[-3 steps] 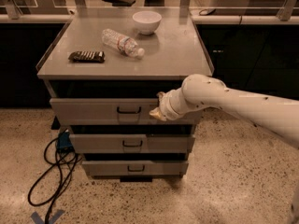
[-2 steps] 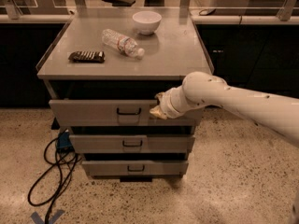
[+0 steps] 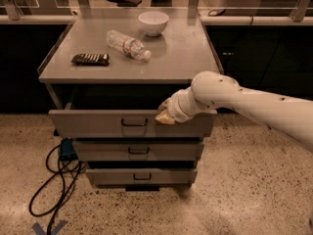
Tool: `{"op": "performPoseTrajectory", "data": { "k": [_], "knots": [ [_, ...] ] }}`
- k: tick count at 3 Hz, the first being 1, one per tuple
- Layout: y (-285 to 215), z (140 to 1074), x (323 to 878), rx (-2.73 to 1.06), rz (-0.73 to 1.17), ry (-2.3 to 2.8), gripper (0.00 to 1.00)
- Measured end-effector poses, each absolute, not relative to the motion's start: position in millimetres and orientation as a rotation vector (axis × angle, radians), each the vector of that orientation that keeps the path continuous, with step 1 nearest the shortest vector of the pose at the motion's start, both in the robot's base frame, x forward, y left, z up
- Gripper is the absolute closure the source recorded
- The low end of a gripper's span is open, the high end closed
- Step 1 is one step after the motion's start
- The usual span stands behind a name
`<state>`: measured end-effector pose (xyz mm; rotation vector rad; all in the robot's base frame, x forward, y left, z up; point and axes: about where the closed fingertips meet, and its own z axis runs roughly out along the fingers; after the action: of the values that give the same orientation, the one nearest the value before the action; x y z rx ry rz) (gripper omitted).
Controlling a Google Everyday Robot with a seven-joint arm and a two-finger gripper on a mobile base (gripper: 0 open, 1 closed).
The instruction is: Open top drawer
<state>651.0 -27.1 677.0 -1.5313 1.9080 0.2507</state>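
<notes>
The top drawer (image 3: 93,124) is the widest grey front under the cabinet top, with a small black loop handle (image 3: 134,123) at its centre. It stands pulled out a little, with a dark gap showing behind its upper edge. My gripper (image 3: 164,113), at the end of the white arm (image 3: 244,99) coming in from the right, sits at the drawer's upper edge, just right of the handle. The inside of the drawer is hidden.
The mid-sized drawer (image 3: 98,151) and the smallest drawer (image 3: 112,176) sit below. On the cabinet top (image 3: 186,58) lie a plastic bottle (image 3: 128,44), a white bowl (image 3: 153,22) and a dark packet (image 3: 90,58). Black cables (image 3: 51,185) lie on the floor at the left.
The top drawer front has come slightly further out toward the camera. The gripper stays at its upper edge, barely shifted.
</notes>
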Motion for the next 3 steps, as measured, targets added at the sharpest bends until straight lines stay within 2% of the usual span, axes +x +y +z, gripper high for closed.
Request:
{"op": "performPoseTrajectory", "data": {
  "k": [3],
  "knots": [
    [-32,689,631,-1.497,0.215,1.913,1.00]
  ]
}}
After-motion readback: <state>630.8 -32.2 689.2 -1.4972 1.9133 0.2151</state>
